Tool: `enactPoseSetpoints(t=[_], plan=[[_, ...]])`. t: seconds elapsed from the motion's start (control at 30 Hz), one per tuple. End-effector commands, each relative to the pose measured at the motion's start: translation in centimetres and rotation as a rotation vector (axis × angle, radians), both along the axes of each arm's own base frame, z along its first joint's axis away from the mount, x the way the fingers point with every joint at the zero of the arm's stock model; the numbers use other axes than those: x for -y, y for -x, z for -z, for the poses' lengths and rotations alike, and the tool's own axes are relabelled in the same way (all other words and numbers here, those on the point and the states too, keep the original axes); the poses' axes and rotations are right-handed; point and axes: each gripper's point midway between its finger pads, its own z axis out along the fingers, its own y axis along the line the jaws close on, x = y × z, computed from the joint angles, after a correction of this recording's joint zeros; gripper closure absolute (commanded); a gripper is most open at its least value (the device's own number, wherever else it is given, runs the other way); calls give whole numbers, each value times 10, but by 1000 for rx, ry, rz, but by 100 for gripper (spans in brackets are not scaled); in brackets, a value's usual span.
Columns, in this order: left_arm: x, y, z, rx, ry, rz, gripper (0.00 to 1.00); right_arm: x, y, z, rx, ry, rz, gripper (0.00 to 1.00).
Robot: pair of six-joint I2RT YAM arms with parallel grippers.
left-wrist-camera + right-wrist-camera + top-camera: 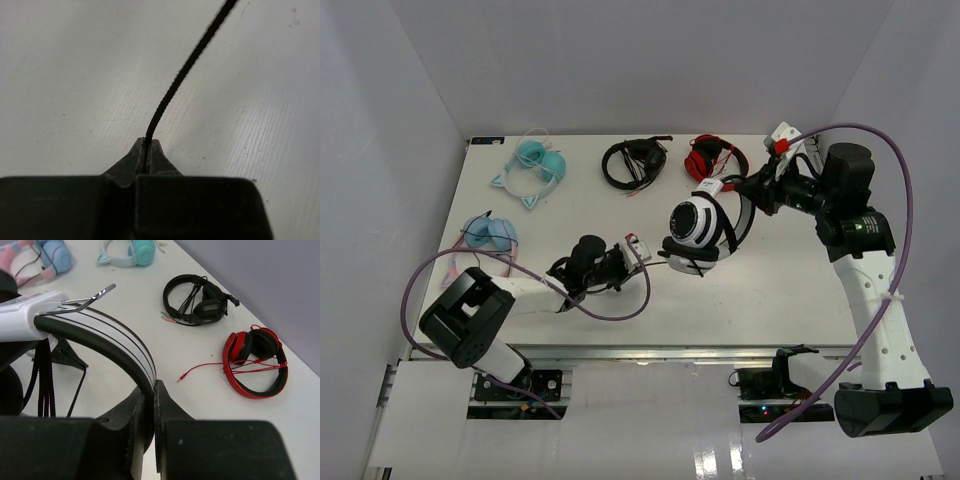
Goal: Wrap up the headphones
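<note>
Pinching thin black cable (186, 70) w/ L gripper (148, 146), jaws fully closed, lower centre of wrist view. Clamping white headband (107, 332) w/ R gripper (153, 390). Holding headphones (697, 226) mid-frame in top view.

The cable (190, 65) leaves from between the fingertips of the left gripper (147, 150) and runs ahead and rightward over the table (75, 75). The headband (115, 337) of the headphones (700, 230) sits between the fingers of the right gripper (154, 390), arching away leftward. Ahead-right of those fingers lies one spare pair (255, 365). Beyond it, leftward, lies a second spare pair (197, 300). Far ahead-left lie a third pair (132, 250) and a fourth pair (45, 257).
</note>
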Motion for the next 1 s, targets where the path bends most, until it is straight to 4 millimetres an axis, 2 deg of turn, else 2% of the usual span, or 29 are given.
enactPoseSetpoints(t=[0.0, 0.1, 0.17, 0.3, 0.37, 0.5, 0.57, 0.67, 0.77, 0.83, 0.97], plan=[[-7, -16, 5, -78, -87, 42, 100, -10, 41, -12, 138, 85, -218, 92], [-14, -43, -10, -127, -75, 6, 100, -3, 57, 4, 201, 225, -284, 92], [-22, -61, -19, -165, -52, -29, 100, 6, 58, 21, 220, 308, -280, 92], [-21, -91, -73, -279, 59, -105, 100, 37, 44, 64, 288, 529, -179, 92], [-12, -91, -104, -357, 147, -79, 100, 53, 30, 76, 297, 599, -90, 92], [16, -66, -163, -535, 323, 54, 100, 60, 4, 85, 281, 622, 20, 92], [22, -55, -182, -577, 363, 97, 100, 60, -9, 85, 293, 634, 75, 92], [27, -34, -209, -611, 410, 143, 100, 49, -30, 76, 353, 638, 172, 92], [28, -12, -238, -668, 478, 189, 100, 52, -52, 79, 386, 691, 351, 92], [35, 4, -250, -717, 510, 229, 100, 50, -66, 62, 443, 651, 517, 92], [60, 46, -263, -762, 517, 317, 100, 48, -89, 53, 423, 543, 750, 92]])
